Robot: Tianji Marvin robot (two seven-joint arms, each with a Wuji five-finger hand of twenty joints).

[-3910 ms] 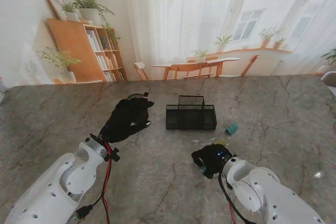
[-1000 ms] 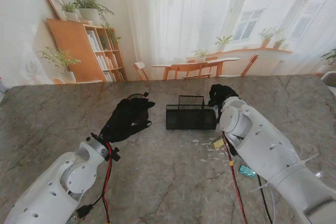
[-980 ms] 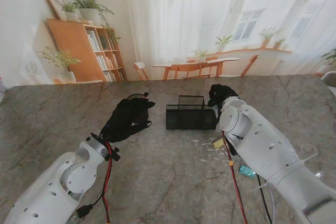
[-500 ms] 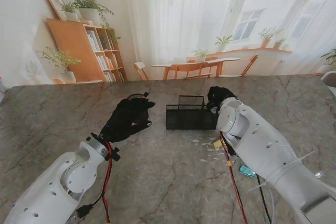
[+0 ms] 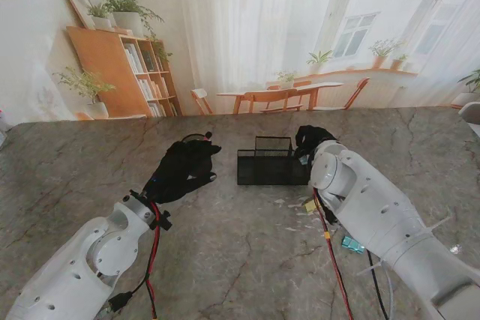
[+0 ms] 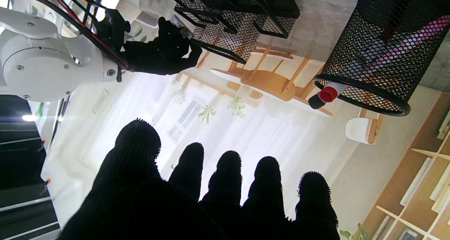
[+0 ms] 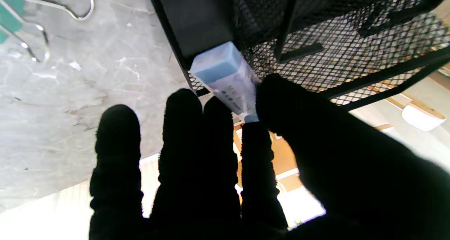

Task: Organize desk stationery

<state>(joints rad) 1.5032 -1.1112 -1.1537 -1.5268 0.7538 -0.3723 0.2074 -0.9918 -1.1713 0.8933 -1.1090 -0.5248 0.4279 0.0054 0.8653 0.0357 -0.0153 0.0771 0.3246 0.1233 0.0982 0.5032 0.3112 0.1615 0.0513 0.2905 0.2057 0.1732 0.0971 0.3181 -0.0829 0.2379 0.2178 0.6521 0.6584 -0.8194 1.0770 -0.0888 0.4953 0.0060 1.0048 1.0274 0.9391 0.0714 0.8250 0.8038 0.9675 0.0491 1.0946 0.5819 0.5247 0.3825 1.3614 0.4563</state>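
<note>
Your right hand [image 5: 310, 139] is closed on a pale blue eraser [image 7: 226, 79], pinched between the thumb and the fingers [image 7: 258, 152]; the wrist view shows the eraser's free end pressed against the rim of the black mesh organizer [image 5: 273, 162], at its right end as you see it from the stand; from that view the hand sits over the tray's far right corner, and whether the eraser is inside a compartment or only at the edge cannot be told; the right arm [image 5: 375, 219] runs back across the table [image 5: 225, 260] toward you, and small items lie beside it: a yellow scrap [image 5: 310, 204] just near the tray's near right corner, and a teal binder clip [image 5: 351, 244] nearer to you; the right wrist camera shows a teal clip [image 7: 8, 13] with wire handles on the marble, apart from the organizer; your left hand [image 5: 182, 169] holds nothing, its fingers [image 6: 228, 176] extended and spread, held up to the left of the organizer; its wrist view shows a round black mesh pen cup [image 6: 381, 53] close ahead, with a red-capped marker [image 6: 325, 95] protruding past its rim and other pens dimly visible through the mesh
</note>
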